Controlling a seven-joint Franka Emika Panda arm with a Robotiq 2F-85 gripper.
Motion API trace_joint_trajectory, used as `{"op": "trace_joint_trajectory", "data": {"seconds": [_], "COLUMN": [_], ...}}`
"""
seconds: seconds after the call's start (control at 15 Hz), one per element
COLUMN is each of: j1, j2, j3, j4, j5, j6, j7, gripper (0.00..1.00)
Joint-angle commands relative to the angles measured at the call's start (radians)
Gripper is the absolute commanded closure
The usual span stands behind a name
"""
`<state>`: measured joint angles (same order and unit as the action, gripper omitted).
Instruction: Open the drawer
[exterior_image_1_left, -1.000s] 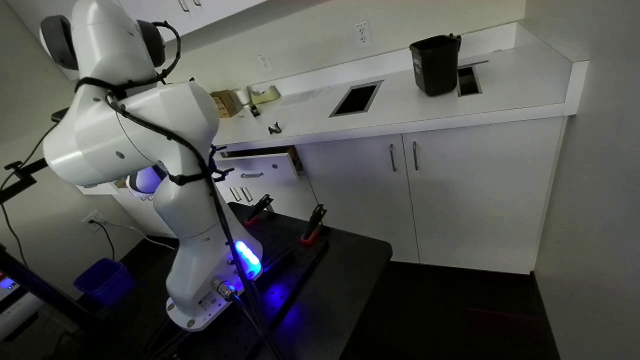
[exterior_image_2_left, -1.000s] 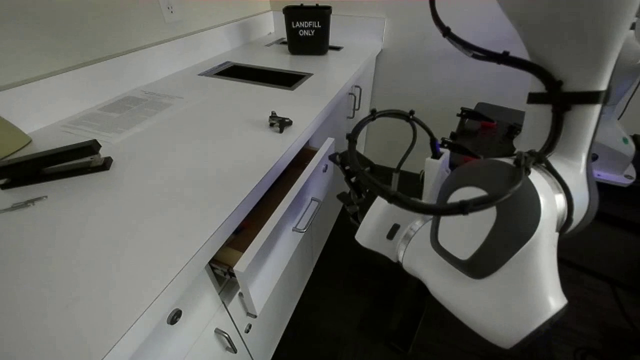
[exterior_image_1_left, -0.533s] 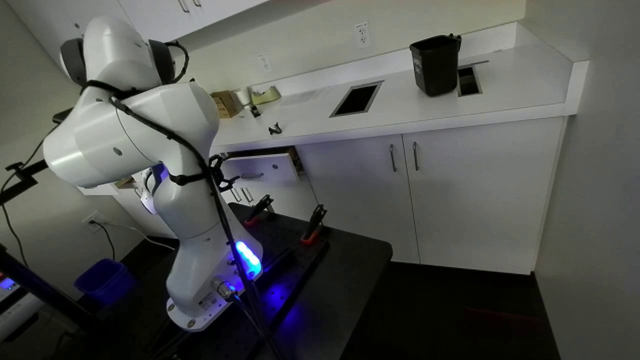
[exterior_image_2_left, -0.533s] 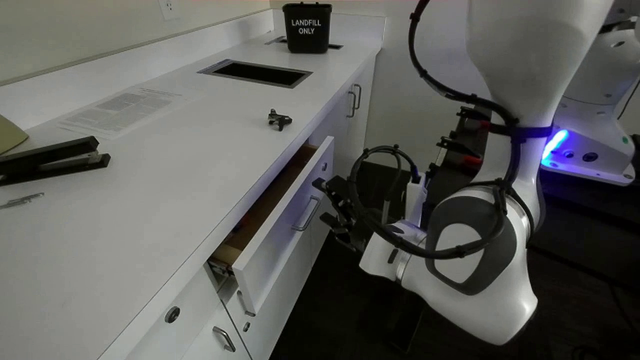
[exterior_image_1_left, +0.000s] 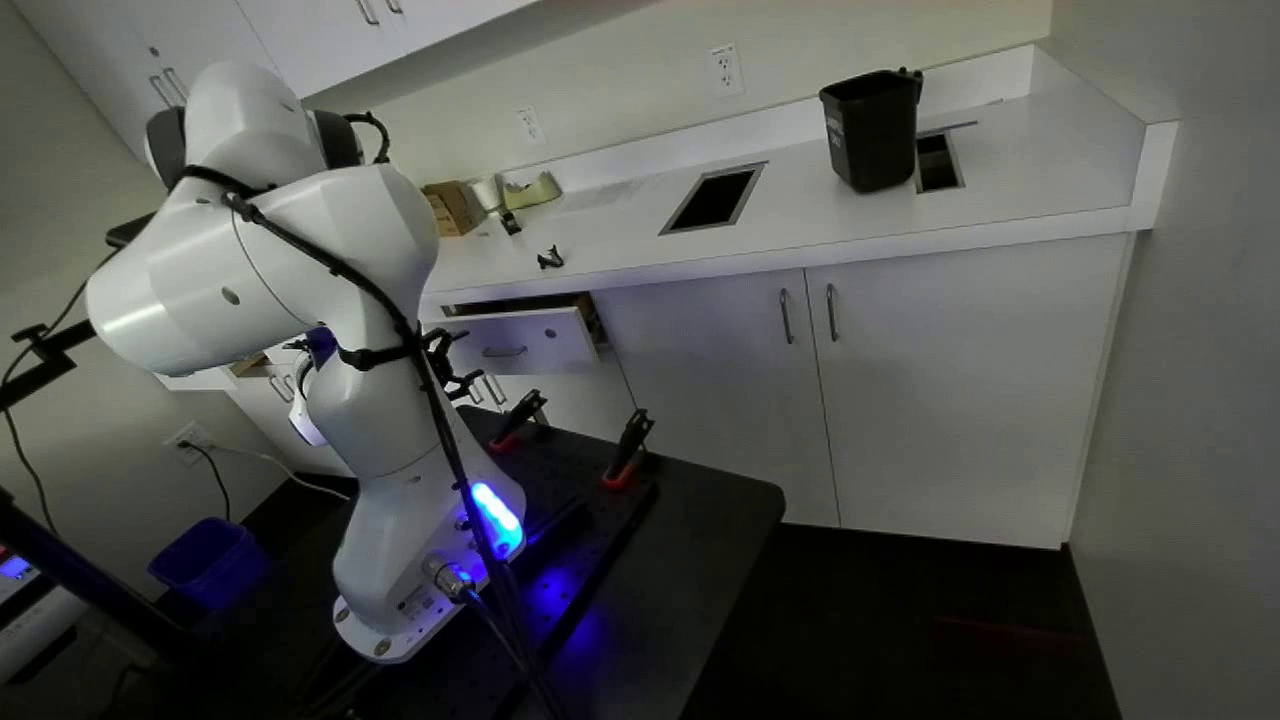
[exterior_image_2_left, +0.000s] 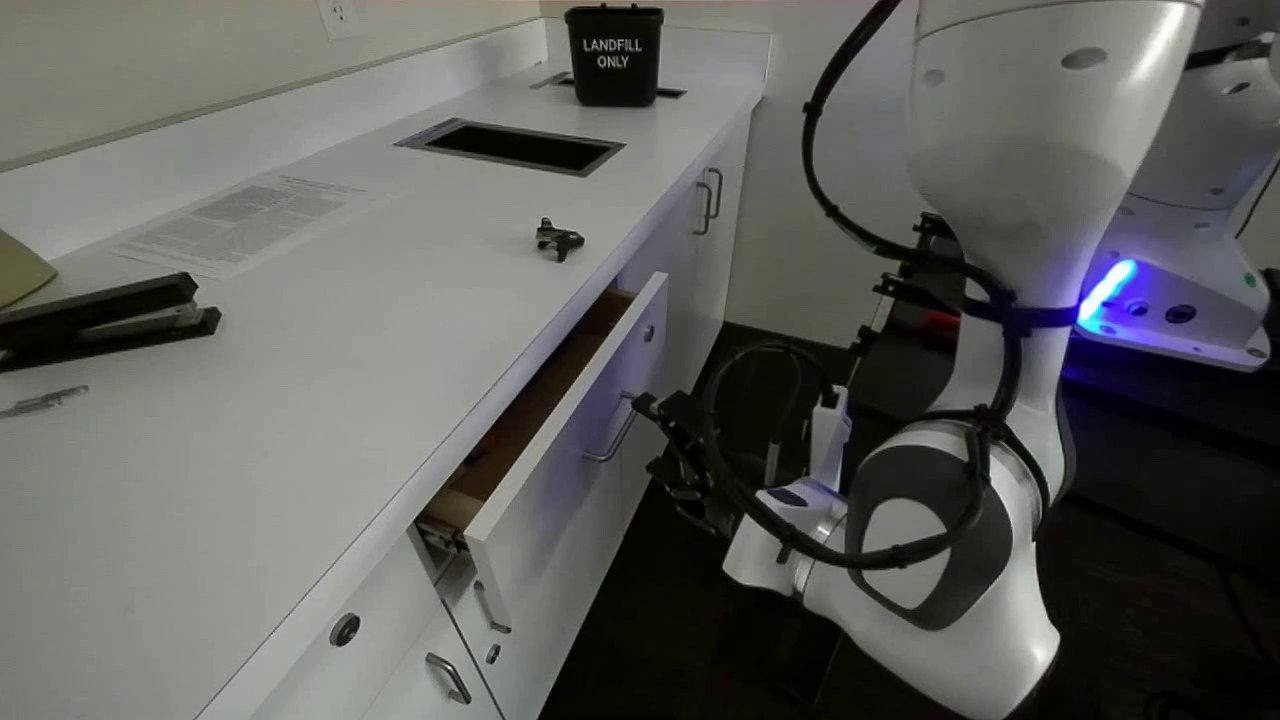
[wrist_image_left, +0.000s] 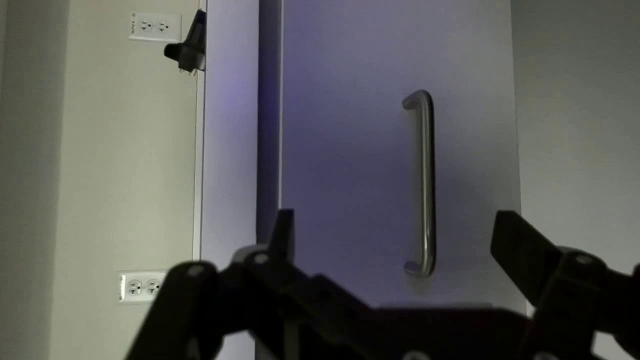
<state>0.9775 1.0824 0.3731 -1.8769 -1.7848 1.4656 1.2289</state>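
The drawer stands partly open; its white front (exterior_image_1_left: 560, 338) shows in both exterior views (exterior_image_2_left: 545, 490), and the tan inner box shows behind it. In the wrist view the drawer front (wrist_image_left: 345, 150) fills the middle. Its metal bar handle (wrist_image_left: 427, 185) lies between the two fingers, right of their middle; it also shows in an exterior view (exterior_image_2_left: 618, 432). My gripper (wrist_image_left: 395, 220) is open and empty, its fingers spread wide. In an exterior view the gripper (exterior_image_2_left: 648, 436) is just in front of the drawer front, beside the handle. I cannot tell whether the fingertips reach the bar.
The white counter (exterior_image_2_left: 330, 420) overhangs the drawer. On it are a black stapler (exterior_image_2_left: 110, 320), a small black object (exterior_image_2_left: 558, 240) and a black bin (exterior_image_2_left: 614, 60). Cabinet doors (exterior_image_1_left: 700, 380) stand beside the drawer. A dark table (exterior_image_1_left: 700, 520) with clamps (exterior_image_1_left: 628, 450) bears the arm.
My arm has lowered, and the open gripper has moved down and closer to the drawer front, to about the handle's height. The drawer has not visibly moved.
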Motion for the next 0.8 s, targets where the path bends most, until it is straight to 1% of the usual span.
{"op": "trace_joint_trajectory", "data": {"seconds": [0.0,0.2,0.47,0.73], "j1": [-0.005,-0.003,-0.003,-0.005], "j2": [0.006,0.031,0.069,0.116], "j3": [0.006,-0.009,-0.026,-0.041], "j4": [0.005,0.036,0.067,0.103], "j5": [-0.004,-0.025,-0.081,-0.116], "j6": [-0.005,0.003,0.012,-0.011], "j7": [-0.002,-0.011,-0.009,-0.007], "gripper": [0.00,0.00,0.00,0.00]}}
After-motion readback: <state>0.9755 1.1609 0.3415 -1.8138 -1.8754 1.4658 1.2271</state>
